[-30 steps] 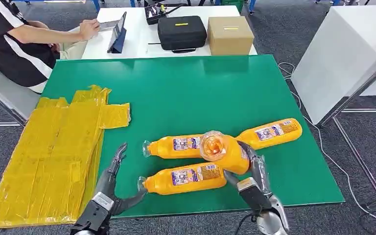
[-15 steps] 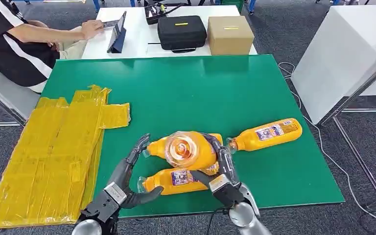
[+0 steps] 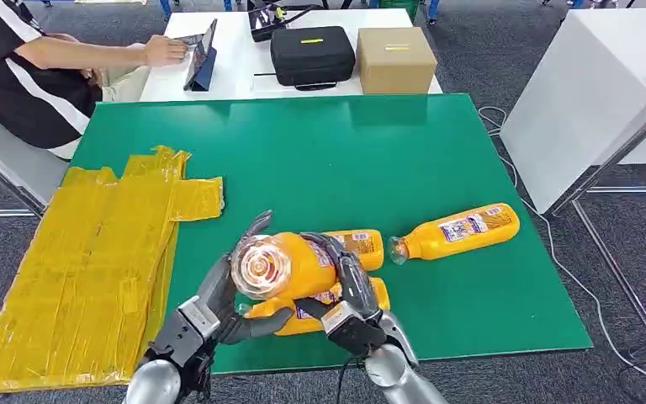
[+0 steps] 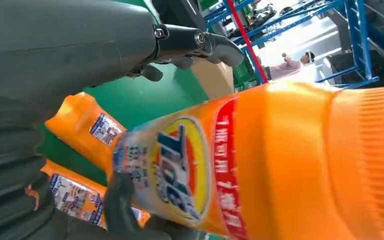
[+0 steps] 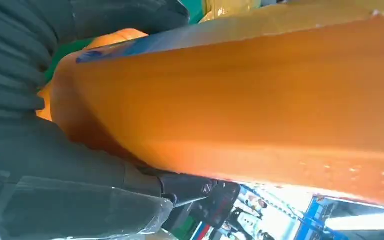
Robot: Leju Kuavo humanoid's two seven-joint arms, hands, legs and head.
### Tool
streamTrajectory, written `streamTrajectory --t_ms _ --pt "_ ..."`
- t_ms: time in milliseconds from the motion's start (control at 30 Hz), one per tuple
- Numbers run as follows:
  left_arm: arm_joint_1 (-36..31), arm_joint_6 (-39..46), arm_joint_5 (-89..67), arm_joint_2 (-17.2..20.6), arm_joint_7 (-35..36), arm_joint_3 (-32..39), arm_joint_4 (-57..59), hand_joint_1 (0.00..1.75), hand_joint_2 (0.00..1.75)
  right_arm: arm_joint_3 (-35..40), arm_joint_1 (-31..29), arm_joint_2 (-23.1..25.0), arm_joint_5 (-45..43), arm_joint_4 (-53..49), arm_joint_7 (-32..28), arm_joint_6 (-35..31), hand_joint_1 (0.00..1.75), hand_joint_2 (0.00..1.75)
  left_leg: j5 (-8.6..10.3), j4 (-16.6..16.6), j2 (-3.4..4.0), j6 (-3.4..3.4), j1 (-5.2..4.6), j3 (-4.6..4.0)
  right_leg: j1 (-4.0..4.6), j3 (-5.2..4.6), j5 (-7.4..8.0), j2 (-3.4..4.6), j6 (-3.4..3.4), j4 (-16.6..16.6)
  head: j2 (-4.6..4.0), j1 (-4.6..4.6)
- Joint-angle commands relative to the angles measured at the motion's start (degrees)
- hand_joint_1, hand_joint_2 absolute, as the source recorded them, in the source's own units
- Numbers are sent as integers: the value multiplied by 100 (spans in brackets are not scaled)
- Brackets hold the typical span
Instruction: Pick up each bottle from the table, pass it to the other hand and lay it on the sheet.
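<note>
Now the right hand (image 3: 345, 290) grips a smooth orange plastic bottle (image 3: 282, 265) above the green worktop (image 3: 320, 160), near its front edge; the left hand (image 3: 219, 295), fingers spread, cups its clear end. Left of the bottle, the crinkled yellow sheet (image 3: 92, 269) overhangs the worktop's edge.

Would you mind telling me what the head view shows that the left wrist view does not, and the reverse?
Only the head view shows the yellow sheet, the right hand gripping the raised bottle, the person's arm and the black case.

Only the left wrist view shows the raised bottle's label up close and blue shelving behind.

Both show the left hand, the green table and bottles lying on it.
</note>
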Motion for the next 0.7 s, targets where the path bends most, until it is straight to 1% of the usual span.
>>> streamTrajectory --t_ms 33,333,400,533,633,700 --pt "-389 -5 218 -7 113 -289 339 0 175 333 -386 142 -38 915 57 -40 175 175 0 -5 3 -18 6 13 5 14 2 1 -5 -9 0 2" --pt "-437 -7 306 -4 128 -300 383 0 175 363 -446 152 -75 1015 75 -34 175 175 -1 -6 3 -12 3 10 1 11 0 0 -2 -7 0 0" --pt "-551 4 476 6 160 -374 427 0 175 453 -564 176 -73 1257 99 -253 175 175 0 -5 -2 -15 3 10 2 13 0 -4 -3 -8 0 2" --pt "-709 19 752 -33 232 -457 492 0 175 676 -754 230 -288 1566 55 -314 175 175 1 -4 4 -17 6 8 5 9 3 1 -5 -7 2 0" --pt "-779 68 901 -50 285 -484 504 0 175 838 -828 233 -379 1573 60 -320 175 175 1 -5 5 -26 7 12 5 13 3 1 -6 -8 2 0" --pt "-804 95 962 -44 304 -478 481 0 175 888 -842 220 -405 1517 74 -335 175 175 2 -1 3 -12 3 1 3 2 1 1 -2 -2 0 2"
